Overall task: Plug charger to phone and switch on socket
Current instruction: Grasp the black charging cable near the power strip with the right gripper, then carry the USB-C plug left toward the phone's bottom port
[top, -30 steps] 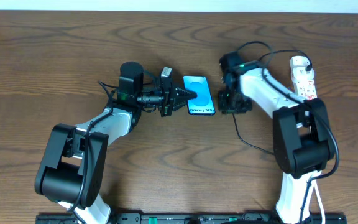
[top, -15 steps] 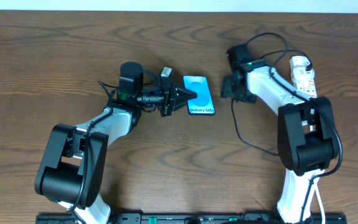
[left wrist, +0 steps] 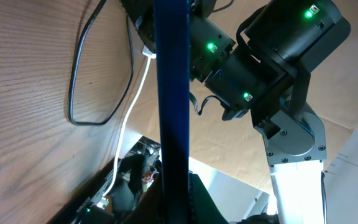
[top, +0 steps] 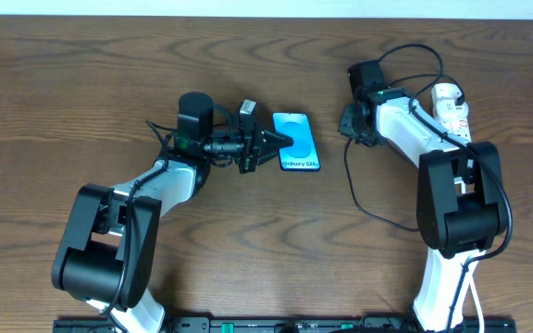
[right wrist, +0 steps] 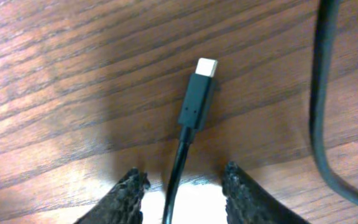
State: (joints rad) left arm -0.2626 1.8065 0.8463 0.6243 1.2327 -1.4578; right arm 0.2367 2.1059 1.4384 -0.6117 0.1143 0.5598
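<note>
The right pincer [top: 350, 123] has drawn away from the phone [top: 299, 139]. The left pincer [top: 274, 141] clamps that one phone's near edge. The right pincer's fingers stand apart, with one charger [right wrist: 197, 99] plug just beyond them. One socket [top: 452, 106] lies partly hidden behind its arm.

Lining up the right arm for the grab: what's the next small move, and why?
Probably lower the right gripper and close it on the charger plug. The right wrist view shows the plug lying on the wood, its cable running between the open fingers, neither of them touching it. The left gripper appears to clamp the phone at its left edge, ready for insertion.
</note>
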